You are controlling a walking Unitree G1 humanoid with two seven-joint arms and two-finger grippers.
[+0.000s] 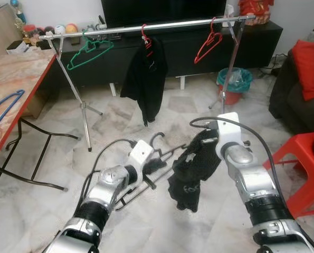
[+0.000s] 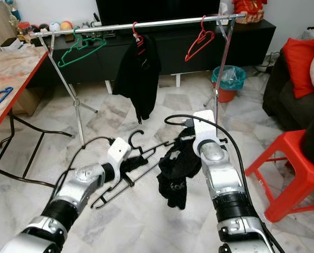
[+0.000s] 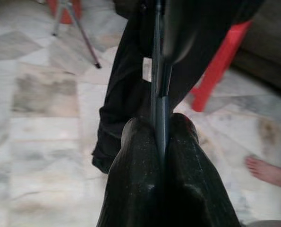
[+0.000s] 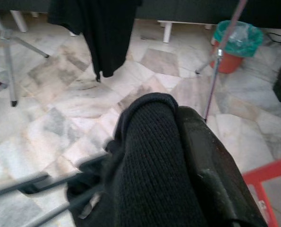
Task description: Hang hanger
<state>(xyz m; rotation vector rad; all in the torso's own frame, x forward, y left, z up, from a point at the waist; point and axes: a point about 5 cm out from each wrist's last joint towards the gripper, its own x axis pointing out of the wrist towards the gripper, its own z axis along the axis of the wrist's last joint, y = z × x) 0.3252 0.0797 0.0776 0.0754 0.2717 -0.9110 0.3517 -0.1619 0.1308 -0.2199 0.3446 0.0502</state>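
A black wire hanger [image 1: 167,154] is held low over the marble floor, its hook [image 1: 155,138] pointing up. My left gripper [image 1: 155,164] is shut on its thin bar, which the left wrist view shows pinched between the fingers [image 3: 135,156]. A black knit garment [image 1: 191,174] droops beside the hanger's right end. My right gripper [image 1: 207,143] is shut on that cloth, which drapes over its fingers [image 4: 201,156]. Beyond both stands the silver clothes rail [image 1: 162,25].
On the rail hang a green hanger [image 1: 88,52], a black shirt [image 1: 143,79] and a red hanger [image 1: 207,46]. A table [image 1: 14,79] with a blue hanger [image 1: 3,108] is left. A red stool [image 1: 304,163], dark sofa [image 1: 299,100] and teal bin [image 1: 235,84] are right. A person's bare foot [image 3: 268,171] is nearby.
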